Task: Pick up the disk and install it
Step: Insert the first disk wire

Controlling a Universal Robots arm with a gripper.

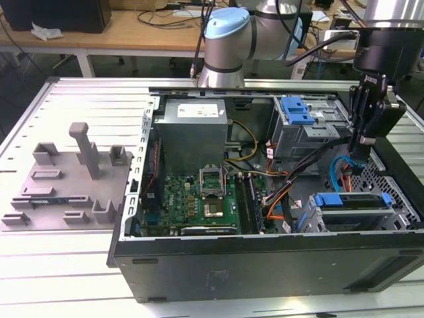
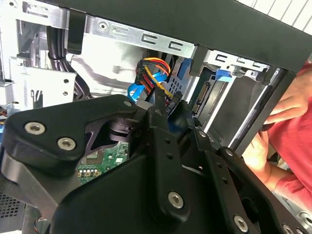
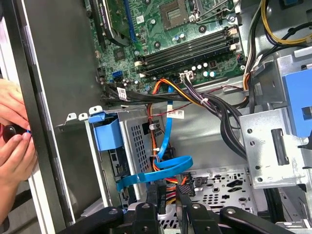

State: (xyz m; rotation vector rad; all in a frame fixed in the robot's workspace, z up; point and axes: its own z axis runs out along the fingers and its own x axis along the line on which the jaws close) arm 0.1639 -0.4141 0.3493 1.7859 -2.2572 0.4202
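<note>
The disk (image 1: 349, 201), silver with bright blue side rails, stands on edge in the lower drive cage at the front right corner of the open computer case (image 1: 265, 265). In the first wrist view its blue rail tab (image 3: 105, 133) shows at the cage's mouth. My gripper (image 1: 358, 154) hangs above the case's right side, higher than the disk and apart from it. A narrow gap stands between the black fingers (image 3: 152, 197), and only cables show through it. The gripper (image 3: 169, 189) holds nothing.
A grey fixture plate (image 1: 66, 192) with upright posts lies on the table at the exterior view's left. A solid blue clip (image 1: 296, 109) sits on the upper drive cage. Blue and orange cables (image 3: 165, 146) run below the gripper. A person's hands (image 3: 12, 141) rest at the case's outer wall.
</note>
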